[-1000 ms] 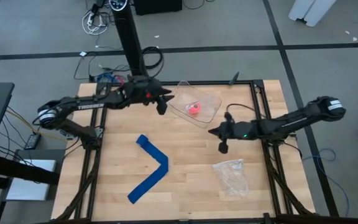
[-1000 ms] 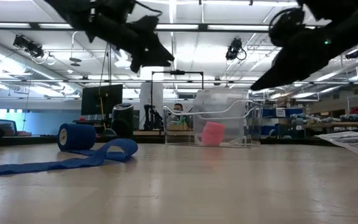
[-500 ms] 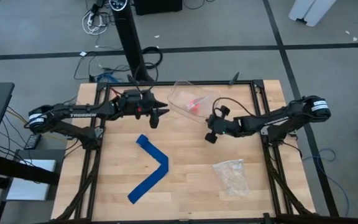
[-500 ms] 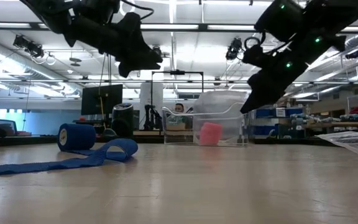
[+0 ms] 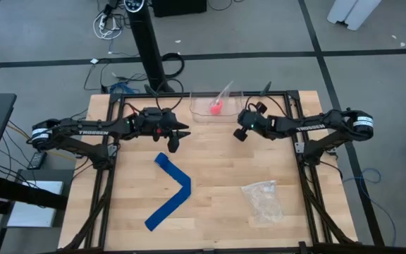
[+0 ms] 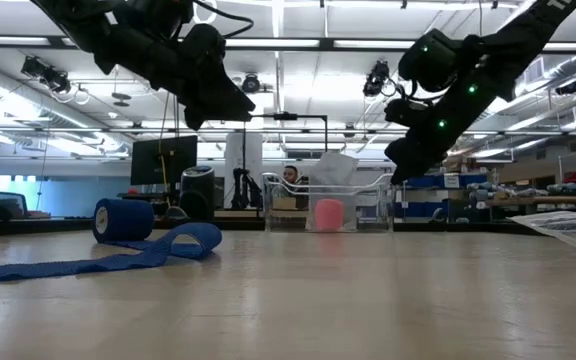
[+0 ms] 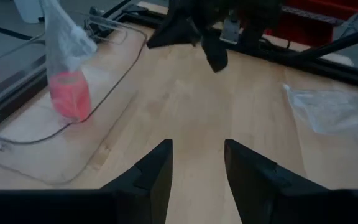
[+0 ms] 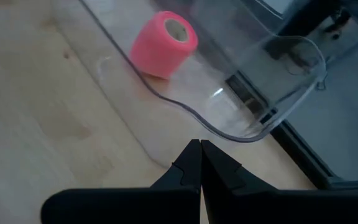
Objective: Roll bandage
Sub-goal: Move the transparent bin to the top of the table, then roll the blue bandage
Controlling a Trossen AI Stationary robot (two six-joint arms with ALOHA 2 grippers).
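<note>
From above, my left hand (image 5: 177, 135) hangs over the table (image 5: 217, 212) toward ten o'clock, fingers apart. My right hand (image 5: 238, 132) is near one o'clock, pinched closed, just beside the clear tray (image 5: 197, 113) at twelve holding the small pink roll (image 5: 216, 107). The blue bandage (image 5: 169, 190) lies bent at seven o'clock; the plastic bag (image 5: 262, 200) sits near five.

White lettering on left arm (image 5: 94, 130), probably "TROSSEN"
</note>
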